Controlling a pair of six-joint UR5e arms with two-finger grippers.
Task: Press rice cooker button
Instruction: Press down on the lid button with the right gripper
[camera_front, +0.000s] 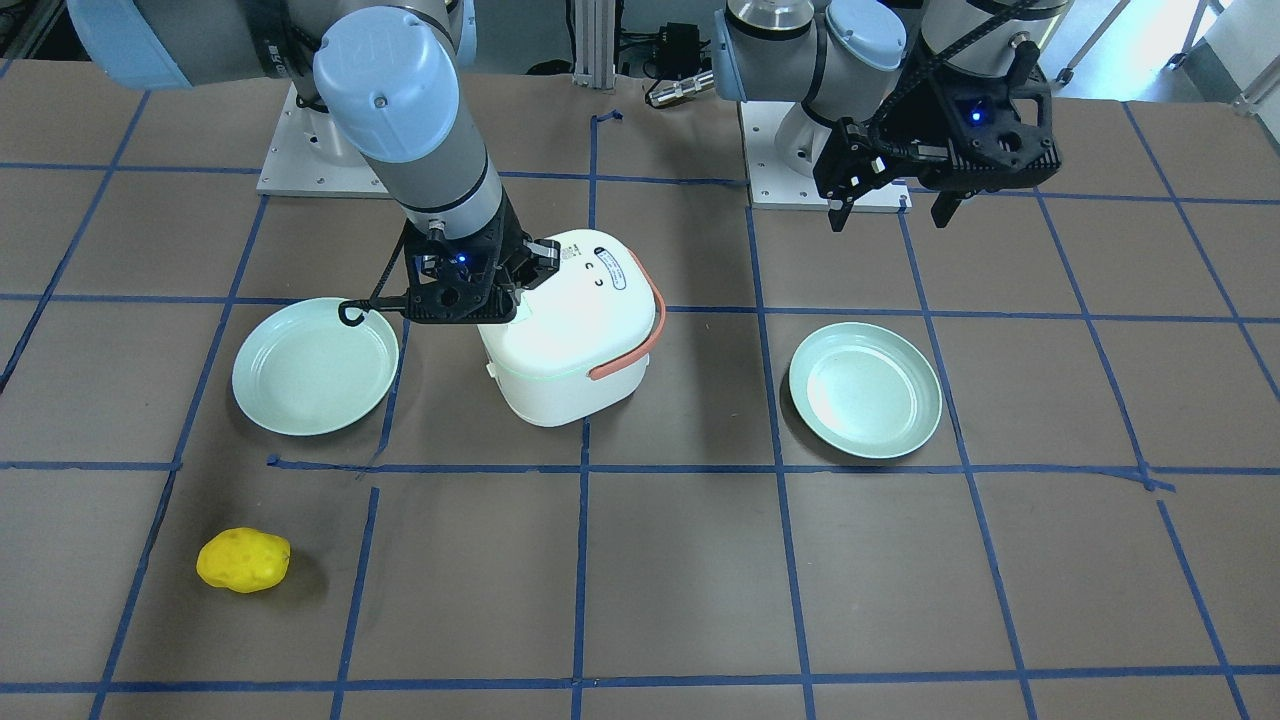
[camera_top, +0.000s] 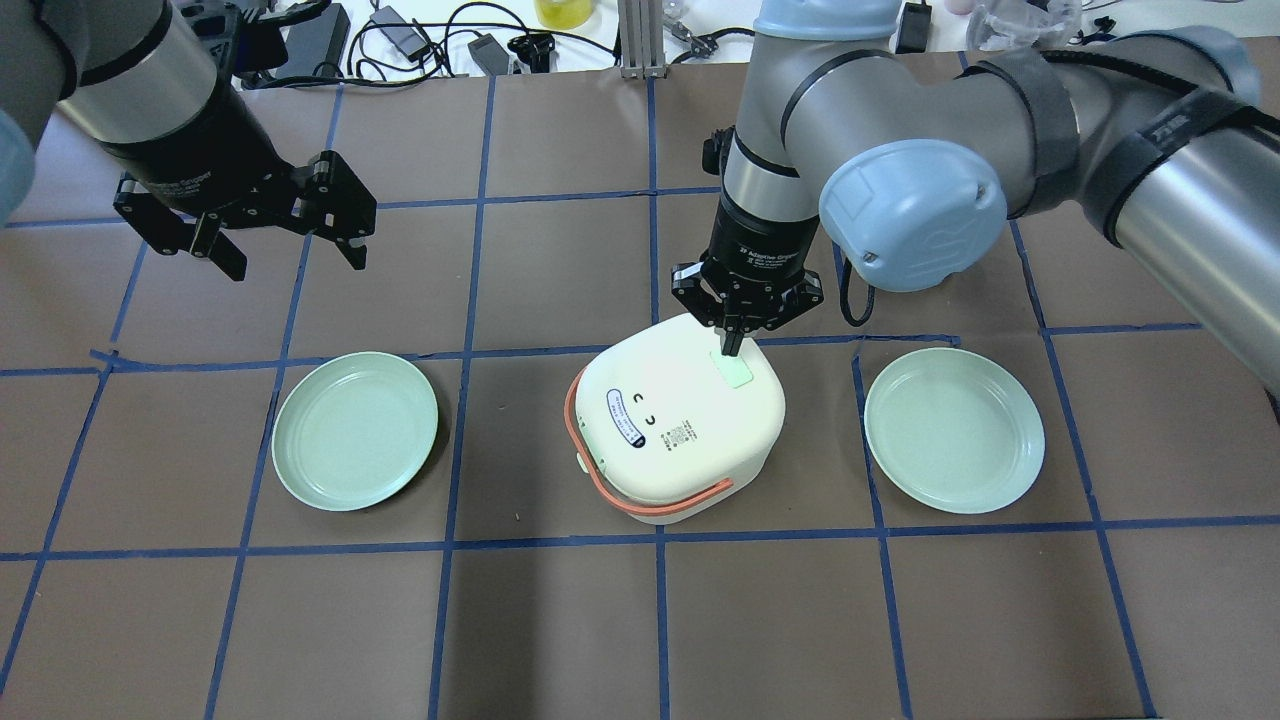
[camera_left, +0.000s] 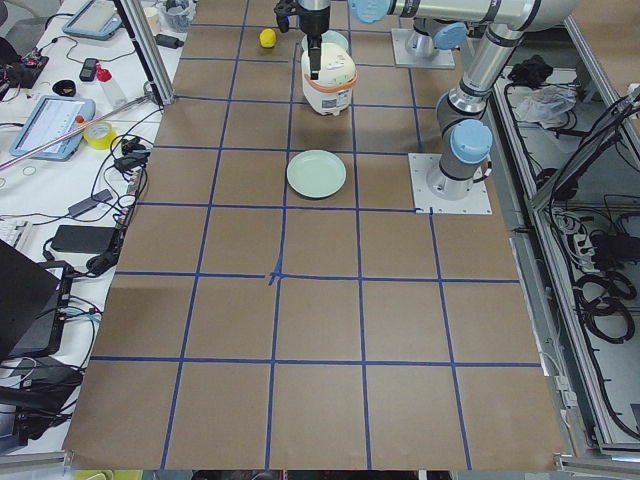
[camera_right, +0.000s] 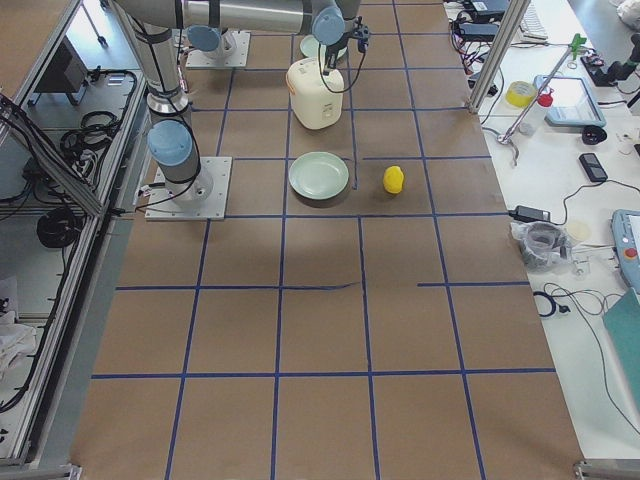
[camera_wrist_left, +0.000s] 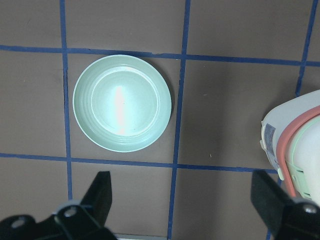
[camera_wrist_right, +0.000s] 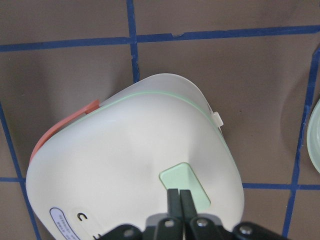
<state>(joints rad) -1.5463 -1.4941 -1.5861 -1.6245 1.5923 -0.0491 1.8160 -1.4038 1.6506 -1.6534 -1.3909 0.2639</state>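
the rice cooker (camera_top: 680, 420) stood on the worktop (camera_top: 560, 620) between the left plate (camera_top: 355, 430) and the right plate (camera_top: 955, 430), its pale green button (camera_top: 733, 372) on the lid, on the side away from the orange handle (camera_top: 640, 497). the right arm's jaws, pressed together into one tip, pointed straight down at the button's edge; contact could not be told. the press probably needed only a short drop. the left arm's jaws hung spread, well apart from the cooker, near the left plate.

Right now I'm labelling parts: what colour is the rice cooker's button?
Pale mint green button on the white rice cooker; clearest in the right wrist view.
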